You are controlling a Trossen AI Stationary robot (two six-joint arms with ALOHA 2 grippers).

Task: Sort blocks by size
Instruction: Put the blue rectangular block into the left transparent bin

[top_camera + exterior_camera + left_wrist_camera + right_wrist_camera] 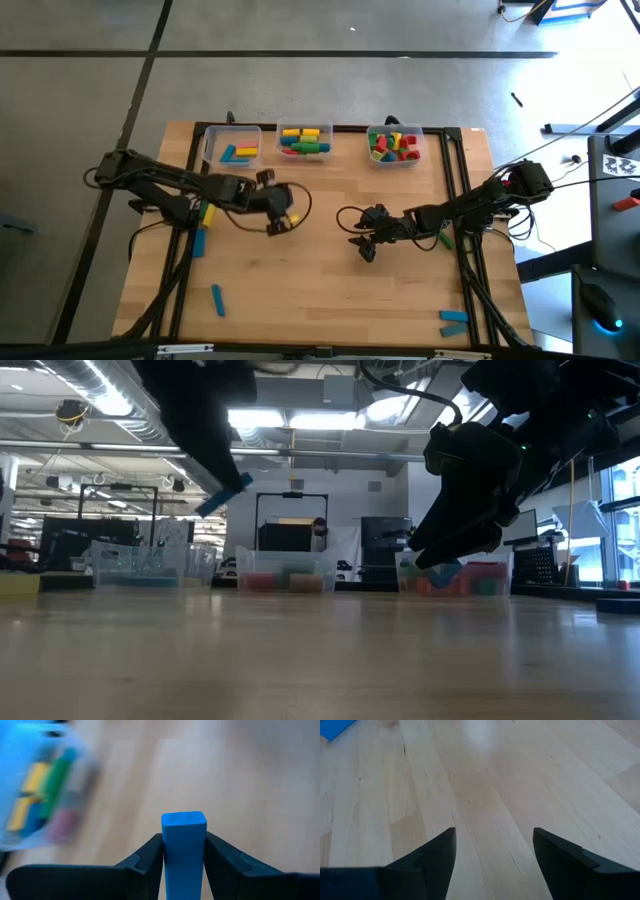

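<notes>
Blue rectangular toy block (183, 851), clamped in my left gripper (183, 857) near the middle clear plastic bin (305, 141), could slip if jolted; my right gripper (492, 855) hangs open, empty.

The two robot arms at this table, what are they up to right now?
They are sorting toy blocks into three clear bins along the table's far edge. The left gripper is shut on a blue block, carried above the table near the middle. The right gripper hangs open and empty over bare wood. Other blocks lie loose on the table.
</notes>
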